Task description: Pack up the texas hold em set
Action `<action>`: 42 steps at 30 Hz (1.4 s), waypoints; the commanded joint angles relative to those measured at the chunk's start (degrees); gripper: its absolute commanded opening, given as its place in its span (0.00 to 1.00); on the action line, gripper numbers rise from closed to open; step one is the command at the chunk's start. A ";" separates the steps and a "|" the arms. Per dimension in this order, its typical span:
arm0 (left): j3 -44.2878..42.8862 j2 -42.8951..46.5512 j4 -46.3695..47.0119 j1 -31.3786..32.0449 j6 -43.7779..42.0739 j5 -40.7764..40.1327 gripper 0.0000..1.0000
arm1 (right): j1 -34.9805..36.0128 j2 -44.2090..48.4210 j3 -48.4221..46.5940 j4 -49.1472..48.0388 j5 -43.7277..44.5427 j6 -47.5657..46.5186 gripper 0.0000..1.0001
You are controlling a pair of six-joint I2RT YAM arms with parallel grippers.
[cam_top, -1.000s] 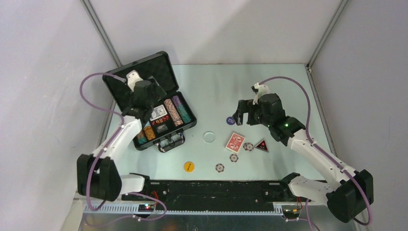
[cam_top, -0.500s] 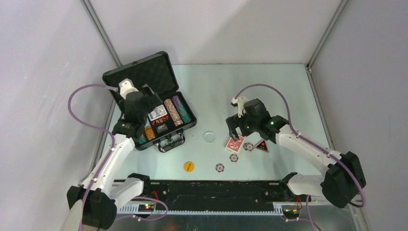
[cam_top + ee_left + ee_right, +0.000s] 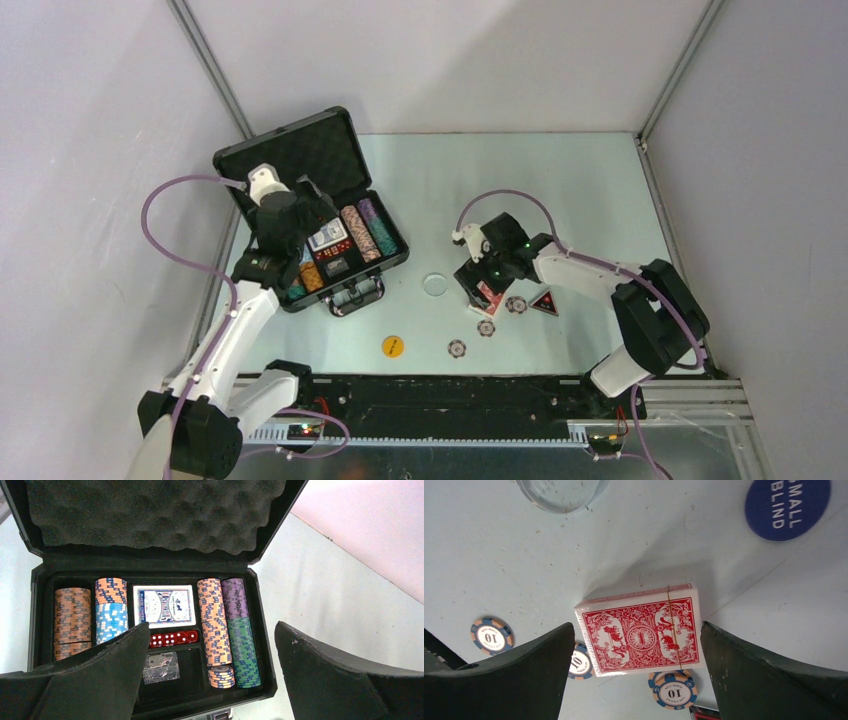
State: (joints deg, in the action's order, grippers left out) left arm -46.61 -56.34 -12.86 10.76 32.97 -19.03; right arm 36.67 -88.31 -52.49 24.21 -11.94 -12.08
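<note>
- The right gripper (image 3: 636, 630) hangs low over the red deck of cards (image 3: 639, 645), which lies flat on the worktop (image 3: 499, 555), right of its centre. The deck sits between the wide-spread fingers (image 3: 524, 675), and neither of them touches it.
- Loose chips (image 3: 492, 635) lie beside the deck, two of them against its edge. A blue disc (image 3: 787, 507) and a clear disc (image 3: 558, 490) lie nearby.
- The left gripper (image 3: 211, 627) hovers, fingers wide and empty, above the open black case (image 3: 150, 515) at the worktop's left edge.
- The case holds rows of stacked chips (image 3: 214, 620), a blue deck (image 3: 164, 605) and red dice (image 3: 173, 638).
- A yellow disc (image 3: 393, 346) lies near the front edge.
</note>
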 commanded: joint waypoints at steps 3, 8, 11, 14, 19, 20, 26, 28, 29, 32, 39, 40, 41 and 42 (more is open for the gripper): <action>-1.00 0.51 0.51 0.22 -1.06 0.82 1.00 | 0.73 -2.96 -2.48 -1.24 2.44 -3.08 1.00; -1.03 0.05 0.54 0.23 -1.04 1.05 1.00 | 1.58 -4.52 -2.53 -0.65 4.68 -4.10 1.00; -1.03 0.01 0.56 0.23 -1.07 0.98 1.00 | 2.36 -5.46 -2.48 -0.01 4.97 -4.58 0.99; -0.93 0.03 0.54 0.22 -1.04 0.96 1.00 | 3.25 -6.06 -2.45 0.50 5.42 -4.85 0.99; -1.11 0.26 0.54 0.22 -1.13 1.24 1.00 | 3.59 -6.38 -2.43 1.34 5.92 -5.04 0.99; -1.11 0.26 0.62 0.22 -1.10 1.30 1.00 | 3.63 -6.27 -2.44 1.58 5.91 -5.05 0.99; -1.44 0.18 0.58 0.23 -1.11 1.67 1.00 | 3.96 -4.60 -2.49 3.36 4.18 -5.65 0.99; -1.46 0.17 0.63 0.24 -1.02 1.72 1.00 | 3.94 -3.91 -2.50 3.82 4.04 -6.06 0.99; -1.46 0.17 0.64 0.23 -1.04 1.80 1.00 | 3.89 -3.81 -2.52 4.00 3.77 -6.43 0.99; -1.47 0.17 0.65 0.22 -1.06 1.86 1.00 | 3.77 -3.59 -2.52 5.26 3.21 -7.35 1.00; -1.39 0.08 0.65 0.22 -0.98 2.13 1.00 | 3.87 -3.80 -2.53 6.82 1.79 -8.21 1.00; -1.38 0.09 0.65 0.22 -0.98 2.14 1.00 | 3.88 -3.73 -2.53 7.00 1.63 -8.31 0.99; -1.27 0.02 0.65 0.22 -0.98 2.08 1.00 | 3.87 -3.72 -2.53 7.24 1.64 -8.44 0.99; -1.28 0.01 0.65 0.22 -0.91 2.12 1.00 | 3.90 -3.78 -2.53 7.29 1.96 -8.47 0.99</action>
State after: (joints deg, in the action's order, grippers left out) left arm -46.61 -56.36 -13.04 10.76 32.95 -17.54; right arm 40.14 -92.55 -54.70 27.27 -8.97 -19.62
